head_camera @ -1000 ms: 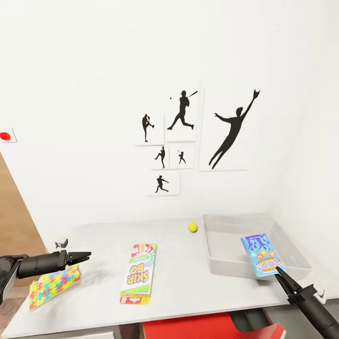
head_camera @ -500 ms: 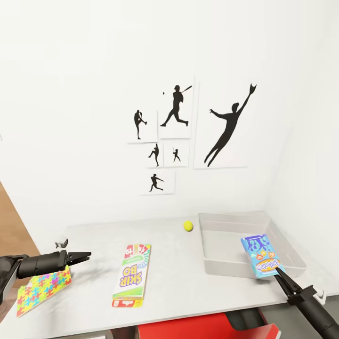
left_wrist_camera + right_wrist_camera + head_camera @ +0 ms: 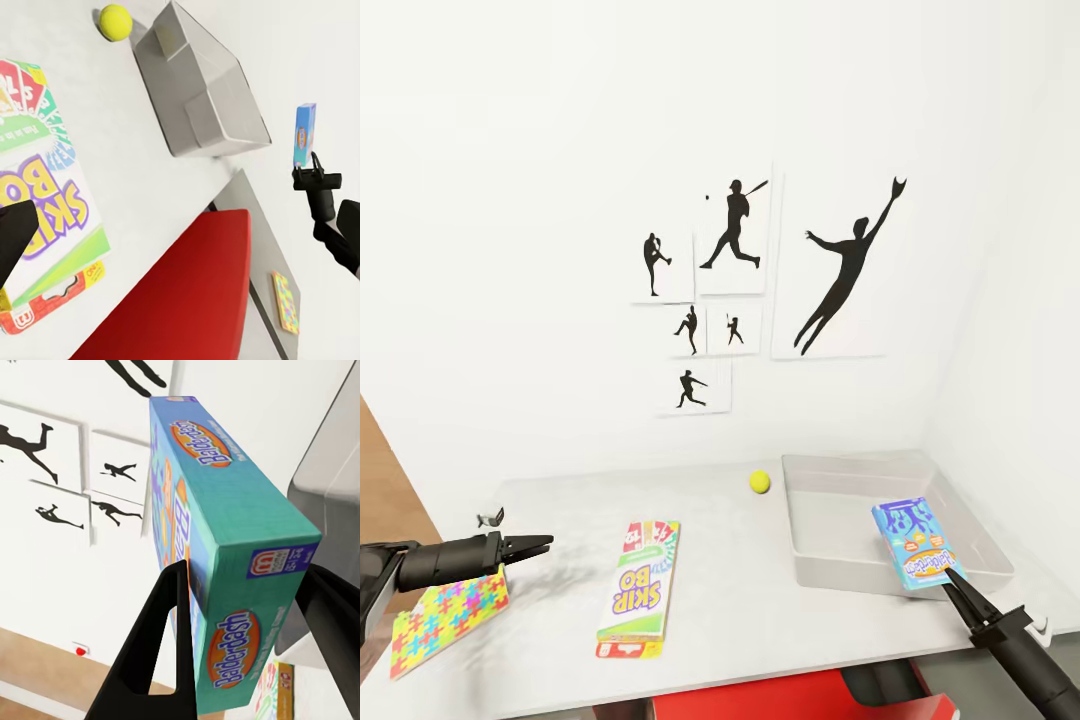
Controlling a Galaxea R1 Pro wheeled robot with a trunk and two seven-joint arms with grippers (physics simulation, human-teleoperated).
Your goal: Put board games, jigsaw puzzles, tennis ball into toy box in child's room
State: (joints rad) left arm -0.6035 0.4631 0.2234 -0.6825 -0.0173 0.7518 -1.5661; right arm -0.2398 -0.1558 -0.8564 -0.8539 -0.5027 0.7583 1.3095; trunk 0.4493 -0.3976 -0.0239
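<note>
The light-blue board game (image 3: 913, 541) stands tilted over the near rim of the light-grey toy box (image 3: 860, 468), with my right gripper (image 3: 948, 577) shut on its lower end. In the right wrist view both fingers (image 3: 161, 637) clamp the game's narrow edge (image 3: 247, 547). The Skip-Bo board game (image 3: 637, 589) lies flat mid-table. A tennis ball (image 3: 760, 481) rests just left of the toy box. One jigsaw puzzle (image 3: 445, 615) lies at the table's left edge, partly under my left gripper (image 3: 546, 545), which hovers open and empty. The bed is out of view.
The pale table (image 3: 760, 600) butts against white walls at the back and right, with black sports silhouettes (image 3: 735, 230) above. A red object (image 3: 780, 695) sits under the front edge. In the left wrist view a small multicoloured board (image 3: 285, 301) lies on a lower grey surface.
The whole picture shifted a little left and up a second ago, so the camera turned. Both grippers and the held blue game keep their poses.
</note>
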